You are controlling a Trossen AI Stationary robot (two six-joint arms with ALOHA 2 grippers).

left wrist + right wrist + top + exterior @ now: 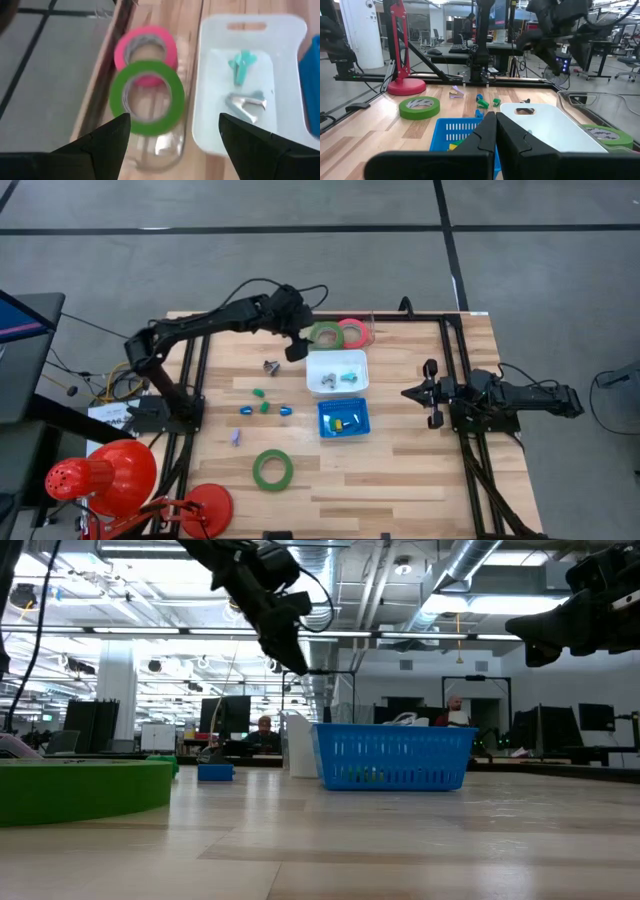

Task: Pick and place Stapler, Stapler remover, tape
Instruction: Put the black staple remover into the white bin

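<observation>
Above the far edge of the worktop, the left gripper hangs with its fingers spread wide and nothing between them. Just beyond its tips lies a green tape ring overlapping a pink-red tape ring, both inside a clear tray beside a white bin. That bin, just to the side of the gripper, holds a teal staple remover and a silver one. A blue basket sits nearer the front, next to the bin. A second green tape ring lies flat well in front of the left gripper, toward the front edge of the worktop, with small coloured pieces scattered between. The right gripper waits at the right side of the worktop, fingers pressed together and empty, pointing toward the basket.
</observation>
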